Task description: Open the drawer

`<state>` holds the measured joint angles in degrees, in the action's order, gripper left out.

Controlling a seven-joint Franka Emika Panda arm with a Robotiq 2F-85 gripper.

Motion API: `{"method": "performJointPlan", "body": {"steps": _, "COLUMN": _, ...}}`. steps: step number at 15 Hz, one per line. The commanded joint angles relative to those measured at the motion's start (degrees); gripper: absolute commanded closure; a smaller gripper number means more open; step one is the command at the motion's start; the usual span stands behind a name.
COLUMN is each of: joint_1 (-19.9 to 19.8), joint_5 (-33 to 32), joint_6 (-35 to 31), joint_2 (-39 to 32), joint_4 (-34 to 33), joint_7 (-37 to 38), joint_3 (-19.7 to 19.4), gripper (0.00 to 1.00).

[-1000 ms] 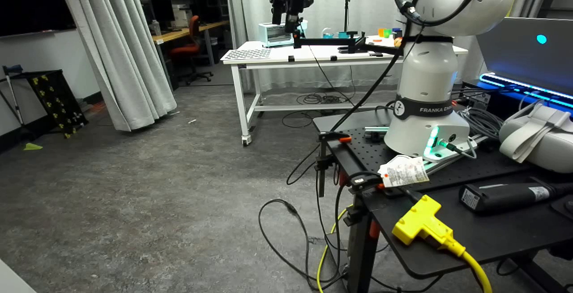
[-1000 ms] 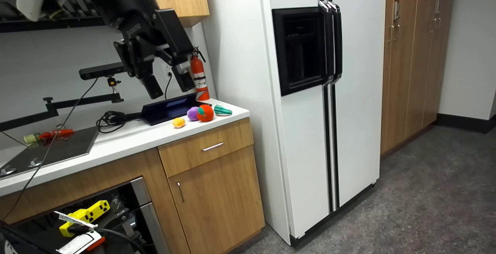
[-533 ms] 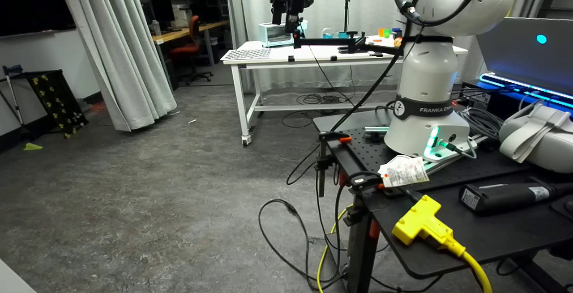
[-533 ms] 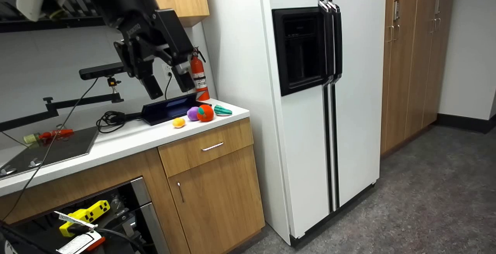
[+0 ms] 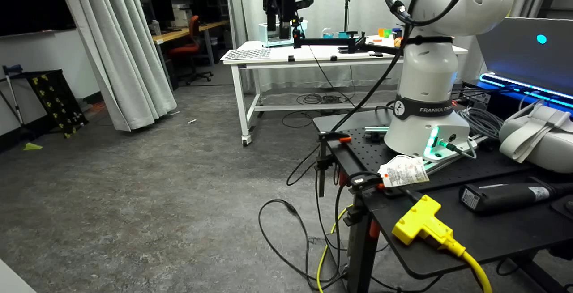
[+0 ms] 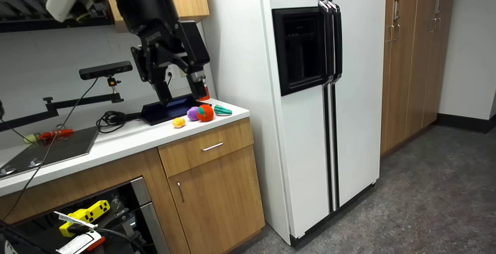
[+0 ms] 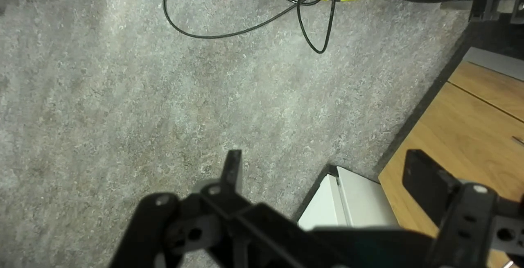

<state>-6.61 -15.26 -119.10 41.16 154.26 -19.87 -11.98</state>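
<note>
The drawer is closed under the white counter in an exterior view; only its wood front shows, with a silver bar handle. Its inside is hidden. My gripper is open and empty, its fingers pointing down. In that view it appears above the counter and up and left of the handle, apart from it. My gripper also shows in an exterior view, high up. In the wrist view my gripper has its two fingers wide apart with nothing between them, and the drawer cannot be clearly told there.
A wood cabinet door lies below the drawer, with a white fridge beside it. The white counter bears a dark blue tray, toy fruits including a red one, and a cooktop. A camera arm stands behind.
My gripper has moved right and a little down in the view with the counter, and left and slightly down in the view with the robot base. It stays open. The drawer has not moved.
</note>
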Motion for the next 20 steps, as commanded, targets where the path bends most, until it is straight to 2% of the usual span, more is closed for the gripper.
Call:
{"method": "performJointPlan", "body": {"steps": 1, "joint_1": 2.08, "joint_5": 2.01, "joint_6": -0.56, "joint_2": -7.60, "joint_4": -5.21, "joint_7": -1.12, "joint_3": -0.49, "gripper": 0.00}}
{"method": "performJointPlan", "body": {"steps": 8, "joint_1": 5.20, "joint_5": 7.35, "joint_6": -8.72, "joint_2": -21.32, "joint_4": -11.50, "joint_7": -0.23, "joint_3": 1.55, "gripper": 0.00}}
{"method": "performJointPlan", "body": {"steps": 12, "joint_1": 5.99, "joint_5": 10.14, "joint_6": -9.52, "joint_2": -26.78, "joint_4": -15.28, "joint_7": -1.28, "joint_3": 2.86, "gripper": 0.00}}
{"method": "performJointPlan", "body": {"steps": 13, "joint_1": 4.81, "joint_5": 8.41, "joint_6": -9.45, "joint_2": -23.70, "joint_4": -12.25, "joint_7": -0.14, "joint_3": 3.39, "gripper": 0.00}}
{"method": "performJointPlan", "body": {"steps": 20, "joint_1": 4.68, "joint_5": 7.95, "joint_6": -8.72, "joint_2": -26.87, "joint_4": -14.25, "joint_7": -0.26, "joint_3": 3.89, "gripper": 0.00}}
